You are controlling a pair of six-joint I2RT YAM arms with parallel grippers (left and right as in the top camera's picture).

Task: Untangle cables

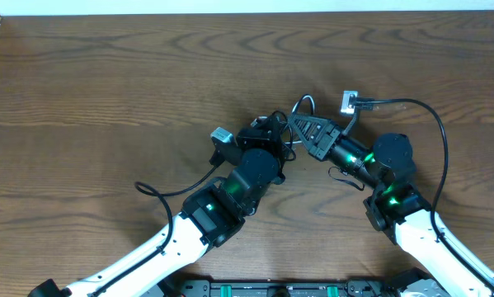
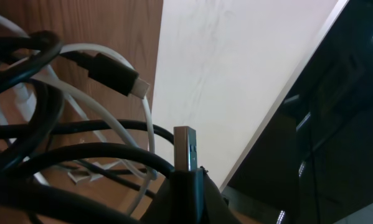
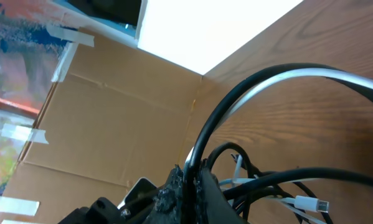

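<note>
Cables hang knotted above the bench, both claws clenched on them: left claw on a plug end, right claw on a black strand. Pulling apart could cinch the knot or slip a grip.

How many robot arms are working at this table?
2. The left arm reaches in from the bottom left, the right arm from the bottom right; they meet at the cables mid-table. No others show.
</note>
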